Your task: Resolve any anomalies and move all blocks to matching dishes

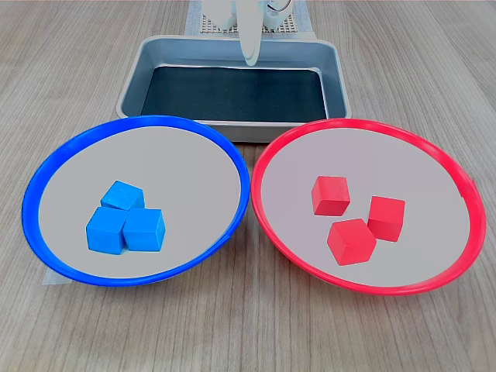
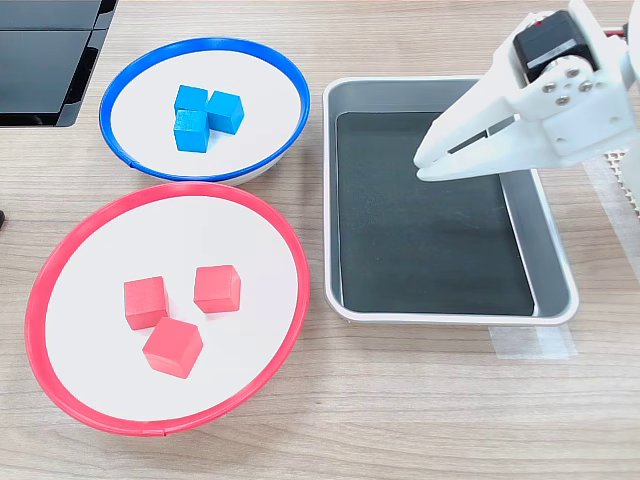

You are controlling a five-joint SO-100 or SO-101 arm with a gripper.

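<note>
arm (image 2: 590, 70) cut off by the second exterior view's right edge, end effector (image 1: 249, 35) mostly cropped at the first exterior view's top

Pale wood-grain tabletop (image 1: 248, 333) under even, soft light.

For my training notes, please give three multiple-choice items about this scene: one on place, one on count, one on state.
1. Where is the end effector?
A. above the grey tray
B. inside the blue-rimmed dish
C. inside the red-rimmed dish

2. How many red blocks lie in the red-rimmed dish?
A. one
B. two
C. three

3. What does the end effector hold?
A. a blue block
B. nothing
C. a red block

Key: 1 A, its tips hang over the tray's black liner; 2 C, both exterior views show three; 3 B, nothing sits between its closed fingers, and the three blue blocks lie in the blue-rimmed dish.
</note>
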